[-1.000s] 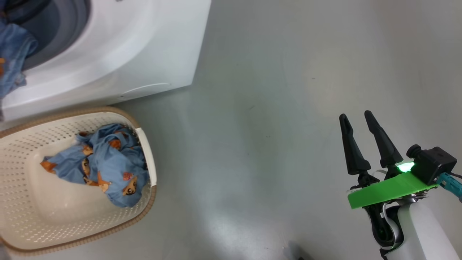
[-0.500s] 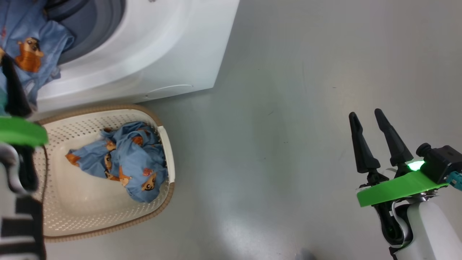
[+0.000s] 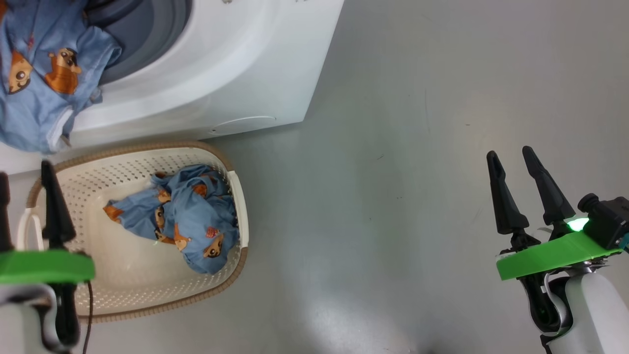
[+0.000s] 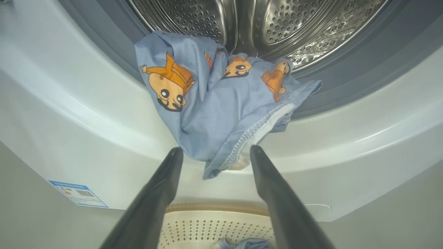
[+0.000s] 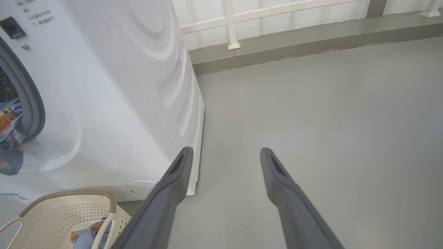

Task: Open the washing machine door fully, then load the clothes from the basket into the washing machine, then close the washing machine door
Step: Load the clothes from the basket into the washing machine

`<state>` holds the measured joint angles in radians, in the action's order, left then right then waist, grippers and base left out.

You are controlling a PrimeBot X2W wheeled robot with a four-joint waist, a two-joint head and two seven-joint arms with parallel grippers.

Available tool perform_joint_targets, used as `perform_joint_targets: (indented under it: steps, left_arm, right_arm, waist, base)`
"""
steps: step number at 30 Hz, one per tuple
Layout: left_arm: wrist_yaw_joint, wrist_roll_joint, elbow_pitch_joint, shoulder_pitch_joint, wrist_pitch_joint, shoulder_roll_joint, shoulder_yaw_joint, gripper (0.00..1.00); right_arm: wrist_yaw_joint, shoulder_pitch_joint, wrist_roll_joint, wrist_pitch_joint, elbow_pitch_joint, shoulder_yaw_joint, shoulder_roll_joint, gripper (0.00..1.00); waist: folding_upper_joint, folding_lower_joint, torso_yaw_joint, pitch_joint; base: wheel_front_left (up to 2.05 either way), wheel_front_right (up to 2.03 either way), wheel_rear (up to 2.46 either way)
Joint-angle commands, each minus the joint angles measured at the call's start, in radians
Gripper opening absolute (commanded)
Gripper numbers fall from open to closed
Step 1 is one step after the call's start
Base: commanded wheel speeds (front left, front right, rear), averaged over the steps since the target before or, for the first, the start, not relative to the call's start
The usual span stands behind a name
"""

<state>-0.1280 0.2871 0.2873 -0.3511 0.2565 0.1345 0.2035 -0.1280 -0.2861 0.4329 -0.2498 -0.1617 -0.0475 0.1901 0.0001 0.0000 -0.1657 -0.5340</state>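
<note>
The washing machine (image 3: 221, 73) is seen as a big white box standing on the grey floor (image 3: 393, 147). Its round opening is lined by a grey seal (image 4: 346, 86), and a perforated steel drum (image 4: 277, 27) lies behind it. A blue label (image 4: 78, 193) is stuck low on the front, and a round cap (image 3: 243, 124) is set near the lower corner.

The clothes are made of light blue fabric printed with orange-brown cartoon bears. One garment (image 4: 221, 114) is draped over the lower lip of the opening. Part of it lies inside the drum, and a stitched hem hangs down over the white front. A second garment (image 3: 186, 221) is crumpled at the right end of the basket (image 3: 147, 295), against its wall.

The basket is cream-white and perforated, with a brown woven-look rim. It is placed on the floor just in front of the machine.

The left gripper (image 4: 215, 149) is held over the left end of the basket and pointed at the hanging hem. Its jaws are spread wide and nothing is gripped; whether the hem is touched cannot be told. The right gripper (image 3: 510, 152) is held over bare floor, well apart from the basket, with its jaws also wide and empty.
</note>
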Motion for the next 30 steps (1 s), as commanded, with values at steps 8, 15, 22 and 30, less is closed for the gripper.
perform_joint_targets:
  steps: [8,15,22,30]
  left_arm:
    - [-0.003,-0.015,-0.140,0.125,0.005,-0.013,0.064,1.00]
    - [-0.003,-0.016,-0.155,0.136,0.005,-0.021,0.066,1.00]
    - [-0.003,-0.014,-0.117,0.098,0.005,-0.019,0.049,1.00]
    - [-0.003,-0.014,-0.004,-0.010,0.005,0.001,0.021,1.00]
  right_arm:
    - [-0.003,0.025,-0.004,-0.012,0.025,-0.012,0.014,1.00]
    - [-0.003,0.023,-0.003,-0.012,0.025,-0.013,0.012,1.00]
    - [-0.003,0.017,-0.004,-0.012,0.028,-0.011,0.007,1.00]
    - [-0.003,0.008,-0.005,-0.012,0.029,-0.014,0.000,1.00]
  waist:
    - [-0.0001,0.0000,-0.003,0.005]
    - [-0.0001,0.0000,-0.002,0.002]
    - [-0.0001,0.0000,0.001,-0.007]
    - [-0.0001,0.0000,0.000,-0.019]
  base:
    - [0.00,0.00,0.00]
    - [0.00,0.00,0.00]
    - [0.00,0.00,0.00]
    - [0.00,0.00,0.00]
